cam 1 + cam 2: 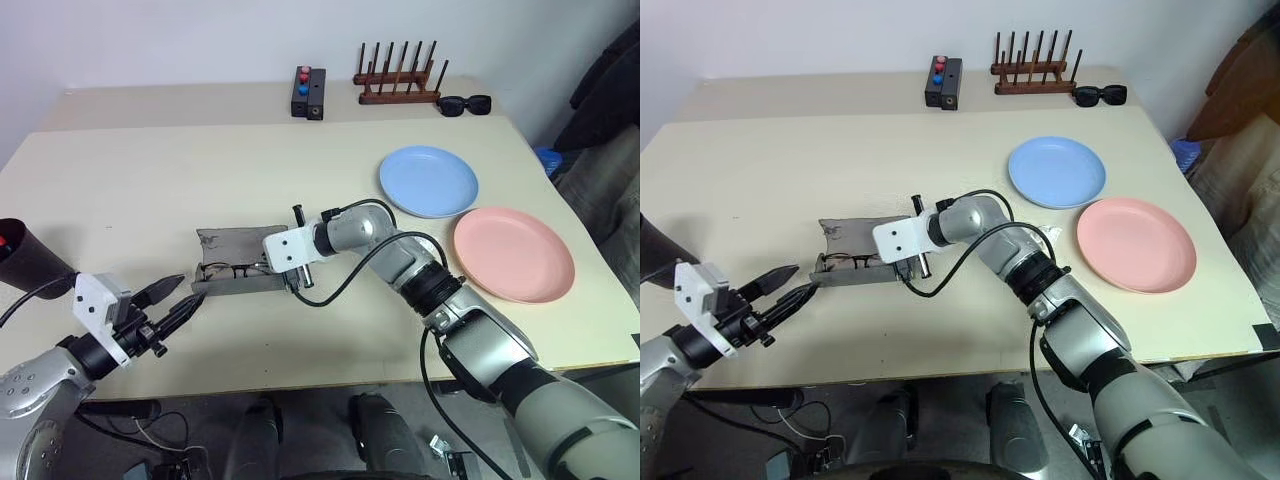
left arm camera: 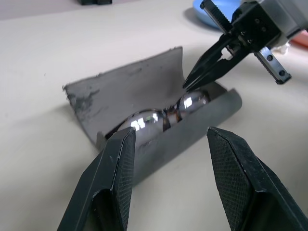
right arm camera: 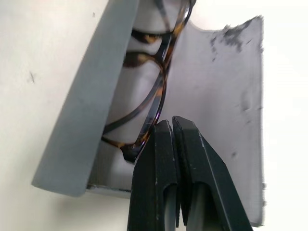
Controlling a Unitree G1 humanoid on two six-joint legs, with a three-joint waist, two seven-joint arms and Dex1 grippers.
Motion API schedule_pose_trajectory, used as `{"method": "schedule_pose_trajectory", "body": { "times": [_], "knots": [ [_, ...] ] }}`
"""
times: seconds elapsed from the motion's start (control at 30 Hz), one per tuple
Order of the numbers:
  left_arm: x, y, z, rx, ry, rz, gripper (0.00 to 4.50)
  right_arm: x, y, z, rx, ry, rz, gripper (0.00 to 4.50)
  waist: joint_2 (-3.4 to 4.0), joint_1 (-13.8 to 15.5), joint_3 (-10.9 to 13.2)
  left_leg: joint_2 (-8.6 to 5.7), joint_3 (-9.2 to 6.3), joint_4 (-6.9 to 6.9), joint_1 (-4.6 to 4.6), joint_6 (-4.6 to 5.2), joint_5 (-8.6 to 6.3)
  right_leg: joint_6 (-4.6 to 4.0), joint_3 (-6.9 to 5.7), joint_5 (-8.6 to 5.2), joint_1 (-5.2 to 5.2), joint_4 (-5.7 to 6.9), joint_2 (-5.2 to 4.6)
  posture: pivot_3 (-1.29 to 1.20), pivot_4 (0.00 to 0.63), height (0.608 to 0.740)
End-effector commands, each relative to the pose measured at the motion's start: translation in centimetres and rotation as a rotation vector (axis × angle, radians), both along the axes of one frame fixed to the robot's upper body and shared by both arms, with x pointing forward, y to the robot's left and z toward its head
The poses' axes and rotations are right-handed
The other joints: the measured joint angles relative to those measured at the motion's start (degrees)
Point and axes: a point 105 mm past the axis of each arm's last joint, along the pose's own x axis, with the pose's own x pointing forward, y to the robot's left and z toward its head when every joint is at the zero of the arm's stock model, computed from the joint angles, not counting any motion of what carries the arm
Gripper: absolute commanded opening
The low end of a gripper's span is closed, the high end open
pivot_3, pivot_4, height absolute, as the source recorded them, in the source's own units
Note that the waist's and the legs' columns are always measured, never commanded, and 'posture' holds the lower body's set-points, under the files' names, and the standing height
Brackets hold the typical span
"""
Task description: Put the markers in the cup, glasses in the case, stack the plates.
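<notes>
The grey case (image 1: 238, 258) lies open in the middle of the table with the glasses (image 3: 154, 86) inside it. My right gripper (image 3: 166, 125) is shut and points into the case, its tips against the frame of the glasses. My left gripper (image 1: 176, 300) hovers open and empty just left of the case, aimed at it. At the far left edge stands the black cup (image 1: 28, 256), and a marker's red cap (image 1: 6, 240) shows in its mouth. The blue plate (image 1: 428, 181) and the pink plate (image 1: 513, 254) lie side by side on the right, their rims touching.
A black box with red and blue buttons (image 1: 308, 92), a wooden rack (image 1: 400, 80) and black sunglasses (image 1: 464, 104) sit along the far edge. Bare tabletop (image 1: 140, 170) lies beyond the case. My right arm's cable (image 1: 340, 290) loops near the case.
</notes>
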Motion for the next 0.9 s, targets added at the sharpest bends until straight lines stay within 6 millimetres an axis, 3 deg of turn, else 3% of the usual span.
{"method": "schedule_pose_trajectory", "body": {
  "times": [0.03, 0.07, 0.23, 0.27, 0.43, 0.53, 0.7, 0.9],
  "knots": [
    [1.3, -0.1, 2.0, -0.009, -0.046, 0.024, 2.4, 0.1, 0.1, 3.6, 0.112, -0.074, -0.008, 0.04, 0.0, 0.2, 0.0, 0.0, -0.01, 0.0, 0.0, -0.03, 0.02, 0.0, -0.01, 0.0, 0.02, 0.0, 0.0, 0.0, 0.15, 0.74],
    [2.1, 0.1, 2.5, -0.026, -0.053, 0.043, 2.4, 0.1, -0.2, 4.2, 0.132, -0.08, -0.015, 0.04, -0.01, 0.4, 0.0, -0.01, -0.02, 0.0, 0.04, -0.08, 0.04, 0.02, 0.0, 0.0, 0.08, 0.0, 0.0, 0.0, 0.15, 0.74],
    [6.4, -0.1, 5.6, -0.06, -0.101, 0.07, 0.19, -0.6, -2.1, 6.1, 0.194, -0.079, -0.035, 0.0, -0.06, 1.2, 0.0, -0.01, -0.07, 0.01, 0.07, -0.2, 0.13, 0.1, -0.01, 0.04, 0.16, -0.02, 0.02, 0.0, 0.15, 0.74],
    [7.2, -0.2, 6.0, -0.043, -0.106, 0.069, 0.03, -0.9, -2.5, 6.1, 0.198, -0.072, -0.037, 0.0, -0.07, 1.3, 0.0, -0.02, -0.07, 0.01, 0.11, -0.2, 0.13, 0.16, -0.01, 0.05, 0.22, -0.02, 0.02, 0.0, 0.15, 0.74],
    [13.1, -0.2, 7.7, 0.031, -0.073, 0.114, 0.03, -2.8, -5.4, 5.0, 0.182, 0.002, -0.065, 0.0, -0.09, 1.8, 0.0, -0.03, -0.15, 0.0, 0.15, -0.21, 0.14, 0.25, -0.06, 0.04, 0.29, 0.0, 0.05, 0.0, 0.15, 0.74],
    [15.2, -0.9, 7.5, 0.069, 0.015, 0.086, 0.03, -4.3, -7.1, 4.4, 0.165, 0.055, -0.073, 0.0, -0.11, 1.7, 0.0, -0.05, -0.14, 0.01, 0.14, -0.23, 0.15, 0.28, -0.04, 0.03, 0.33, -0.02, 0.04, 0.0, 0.15, 0.74],
    [16.9, -1.5, 5.0, 0.172, 0.19, 0.013, 0.03, -6.3, -9.7, 4.4, 0.25, 0.162, -0.13, 0.0, -0.1, 1.2, 0.0, -0.03, -0.14, -0.07, 0.22, -0.22, 0.14, 0.34, -0.03, 0.01, 0.3, 0.03, 0.07, 0.0, 0.15, 0.74],
    [16.9, -2.4, 3.0, 0.266, 0.275, -0.11, 0.03, -6.8, -11.6, 3.9, 0.393, 0.326, -0.275, 0.0, -0.14, 1.5, 0.0, -0.03, -0.16, -0.06, 0.24, -0.22, 0.15, 0.34, -0.03, -0.02, 0.31, 0.12, 0.1, 0.0, 0.15, 0.74]
  ]
}}
